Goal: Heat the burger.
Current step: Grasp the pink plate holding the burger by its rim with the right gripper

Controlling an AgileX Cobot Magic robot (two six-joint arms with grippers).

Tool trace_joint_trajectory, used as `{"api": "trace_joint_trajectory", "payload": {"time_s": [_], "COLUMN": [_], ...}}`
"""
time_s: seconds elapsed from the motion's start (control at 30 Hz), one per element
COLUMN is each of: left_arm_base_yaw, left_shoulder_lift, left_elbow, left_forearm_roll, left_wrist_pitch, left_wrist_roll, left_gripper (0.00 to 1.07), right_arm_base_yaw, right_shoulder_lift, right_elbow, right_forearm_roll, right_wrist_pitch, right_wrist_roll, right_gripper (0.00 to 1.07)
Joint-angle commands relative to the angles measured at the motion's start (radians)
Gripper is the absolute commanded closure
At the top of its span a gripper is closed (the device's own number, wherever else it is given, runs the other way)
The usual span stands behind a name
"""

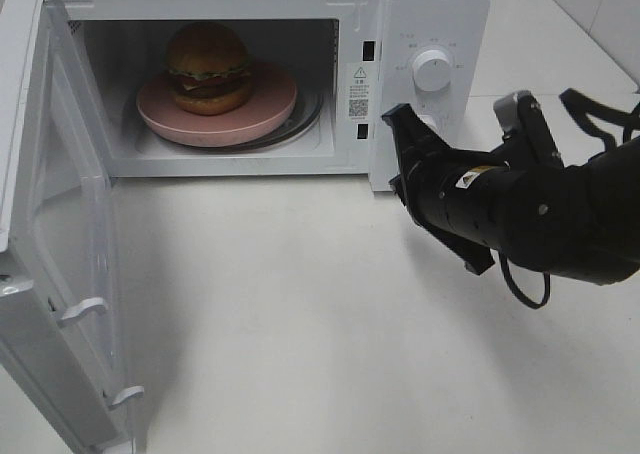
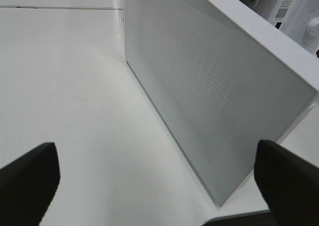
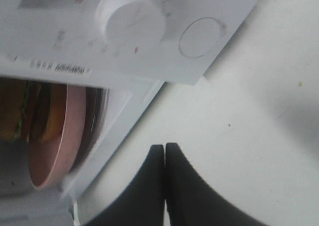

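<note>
Evidently, right end effector sits pinched together, empty.

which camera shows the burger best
The exterior high view: the whole burger sits on the pink plate inside the open microwave. The right wrist view catches only a blurred part; the left wrist view misses it.

Surface: white tabletop, smooth, slightly glossy; fills the lower and middle frame of the high view.
Upper right corner: pale tiles, thin grey seams; wall or floor, cannot tell.
Light: bright, even, soft glare on the tabletop.
Shadows: faint grey patches, lower left and right of centre.
Marks: a few tiny specks on the tabletop, seen in the right wrist view.
</note>
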Motion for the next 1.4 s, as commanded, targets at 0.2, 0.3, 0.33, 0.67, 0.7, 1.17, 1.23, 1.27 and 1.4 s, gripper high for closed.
{"api": "trace_joint_trajectory", "payload": {"time_s": [0.2, 0.3, 0.33, 0.67, 0.7, 1.17, 1.23, 1.27, 1.4], "left_arm_base_yaw": [0.002, 0.002, 0.002, 0.002, 0.002, 0.002, 0.002, 0.002, 0.002], "left_shoulder_lift": [-0.018, -0.018, -0.018, -0.018, -0.018, -0.018, -0.018, -0.018, -0.018], "left_elbow": [0.004, 0.004, 0.004, 0.004, 0.004, 0.004, 0.004, 0.004, 0.004], "left_forearm_roll": [-0.002, -0.002, -0.002, -0.002, -0.002, -0.002, -0.002, -0.002, -0.002], "left_wrist_pitch": [-0.009, -0.009, -0.009, -0.009, -0.009, -0.009, -0.009, -0.009, -0.009], "left_wrist_roll": [-0.002, -0.002, -0.002, -0.002, -0.002, -0.002, -0.002, -0.002, -0.002], "left_gripper": [0.09, 0.09, 0.09, 0.09, 0.09, 0.09, 0.09, 0.09, 0.09], "right_arm_base_yaw": [0.000, 0.000, 0.000, 0.000, 0.000, 0.000, 0.000, 0.000, 0.000], "right_shoulder_lift": [-0.112, -0.115, -0.115, -0.115, -0.115, -0.115, -0.115, -0.117, -0.117], "right_elbow": [-0.019, -0.059, -0.085, -0.217, -0.253, -0.416, -0.422, -0.431, -0.445], "right_forearm_roll": [-0.045, -0.075, -0.100, -0.315, -0.388, -0.555, -0.563, -0.568, -0.568], "right_wrist_pitch": [0.298, 0.433, 0.513, 0.891, 0.994, 1.439, 1.447, 1.450, 1.442], "right_wrist_roll": [-0.376, -0.473, -0.536, -0.689, -0.738, -1.359, -1.436, -1.574, -1.741], "right_gripper": [1.05, 1.04, 1.04, 1.03, 1.03, 1.02, 1.01, 1.01, 0.99]}}
